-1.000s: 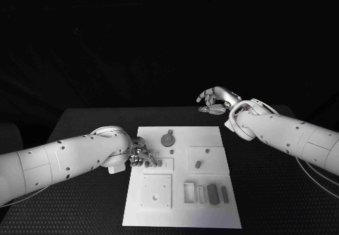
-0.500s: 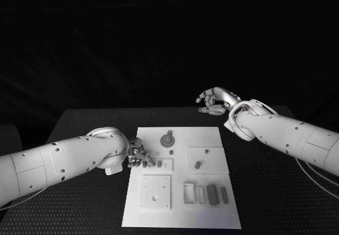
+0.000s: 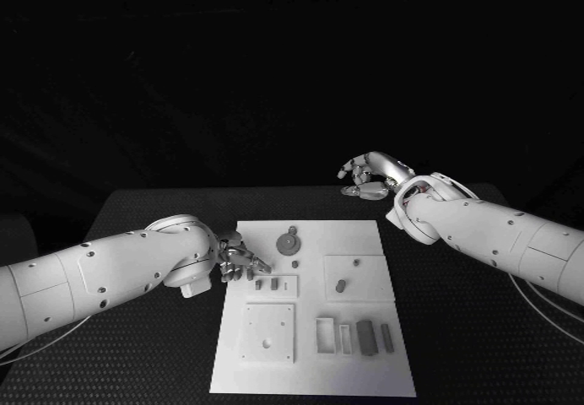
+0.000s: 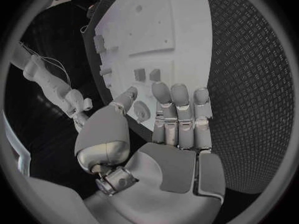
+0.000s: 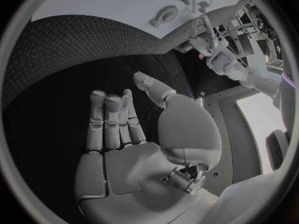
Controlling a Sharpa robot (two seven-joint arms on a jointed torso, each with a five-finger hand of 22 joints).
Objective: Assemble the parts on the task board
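Task board [image 3: 314, 354] just beside left robot hand [image 3: 239, 260], fingers spread, empty; right robot hand [image 3: 369, 175] beyond, empty.

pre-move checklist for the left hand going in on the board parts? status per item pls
1. Left hand holds nothing, fingers apart: ok.
2. Left hand sits at the task board's left edge, beside the two small upright parts: ok.
3. Right hand is off the board, over the table's far edge, holding nothing: ok.
4. Round disc part lies unobstructed at the board's far end: ok.
5. Which part goes in which slot: cannot tell.
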